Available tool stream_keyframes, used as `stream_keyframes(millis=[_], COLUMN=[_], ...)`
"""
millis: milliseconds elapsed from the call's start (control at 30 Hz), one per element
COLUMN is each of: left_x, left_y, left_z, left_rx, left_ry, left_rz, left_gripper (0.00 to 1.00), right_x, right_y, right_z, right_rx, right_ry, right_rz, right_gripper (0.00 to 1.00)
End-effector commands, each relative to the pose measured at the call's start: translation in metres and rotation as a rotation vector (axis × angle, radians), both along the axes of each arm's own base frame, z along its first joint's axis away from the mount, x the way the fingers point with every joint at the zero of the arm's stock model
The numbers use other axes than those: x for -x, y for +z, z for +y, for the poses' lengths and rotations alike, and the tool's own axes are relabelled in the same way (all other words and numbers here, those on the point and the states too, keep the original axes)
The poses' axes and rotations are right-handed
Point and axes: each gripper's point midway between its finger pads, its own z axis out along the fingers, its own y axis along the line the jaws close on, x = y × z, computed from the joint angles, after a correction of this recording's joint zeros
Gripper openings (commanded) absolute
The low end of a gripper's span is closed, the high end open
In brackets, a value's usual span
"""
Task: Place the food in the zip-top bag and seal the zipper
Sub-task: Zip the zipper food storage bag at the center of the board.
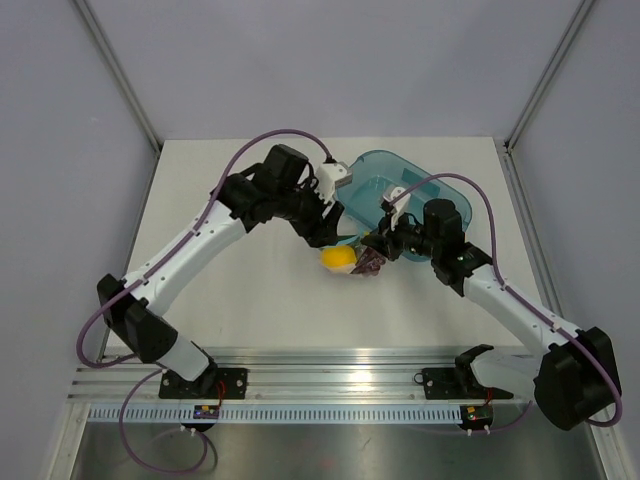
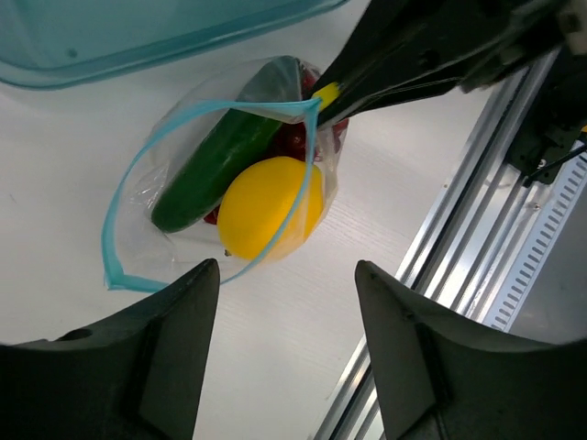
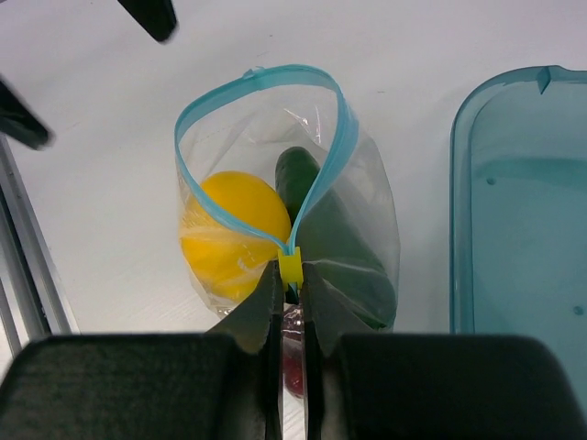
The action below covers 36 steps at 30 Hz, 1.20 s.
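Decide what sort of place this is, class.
Probably a robotics lab test cell: a flat white tabletop, plain grey enclosure panels around it, and a silver aluminium rail carrying two black-and-white robot arms.
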Motion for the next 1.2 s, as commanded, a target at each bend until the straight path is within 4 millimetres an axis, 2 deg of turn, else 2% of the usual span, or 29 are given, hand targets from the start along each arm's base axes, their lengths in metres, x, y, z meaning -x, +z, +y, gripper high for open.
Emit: stream_keyframes(millis=[0, 167, 533, 600, 667, 700, 733, 800, 867, 1000, 1100, 1167], left_x=[-0.017, -0.021, 0.006, 0.008, 0.008, 0.006, 0.006, 0.007, 0.012, 0.015, 0.016, 0.016], left_y=[-0.022, -0.032, -0.067, -0.073, -0.074, -0.075, -0.076, -0.075, -0.075, -0.071, -0.065, -0.063], left_z=[-0.006, -0.02, -0.042, -0.044, -0.045, -0.046, -0.046, -0.049, -0.05, -0.05, -0.05, -0.05], left_rx=[-0.046, -0.032, -0.026, -0.03, -0.028, -0.027, -0.027, -0.006, 0.01, 0.045, 0.058, 0.063], left_ry=[0.028, 0.009, -0.11, -0.117, -0.109, -0.102, -0.097, -0.094, -0.103, -0.108, -0.107, -0.108], left_rz=[-0.01, -0.011, 0.153, 0.172, 0.178, 0.174, 0.177, 0.191, 0.205, 0.19, 0.176, 0.171], left_gripper=[0.62, 0.57, 0.54, 0.44, 0.21, 0.03, 0.0, 0.0, 0.0, 0.0, 0.0, 0.0], right_x=[0.005, 0.009, 0.01, 0.01, 0.01, 0.01, 0.009, 0.016, 0.018, 0.019, 0.019, 0.021], right_y=[0.032, 0.032, 0.028, 0.029, 0.03, 0.029, 0.032, 0.025, 0.026, 0.035, 0.044, 0.038], right_z=[0.005, 0.003, 0.007, 0.007, 0.006, 0.004, 0.004, -0.003, -0.01, -0.032, -0.04, -0.039], right_rx=[-0.052, -0.046, -0.047, -0.05, -0.048, -0.039, -0.039, 0.005, 0.018, 0.007, -0.027, -0.024], right_ry=[0.03, 0.032, 0.053, 0.054, 0.052, 0.041, 0.034, 0.023, -0.007, -0.133, -0.181, -0.176], right_rz=[-0.073, -0.077, -0.048, -0.048, -0.051, -0.043, -0.051, -0.005, -0.008, -0.089, -0.136, -0.12], right_gripper=[0.0, 0.0, 0.0, 0.0, 0.0, 0.02, 0.29, 0.46, 0.55, 0.63, 0.7, 0.72])
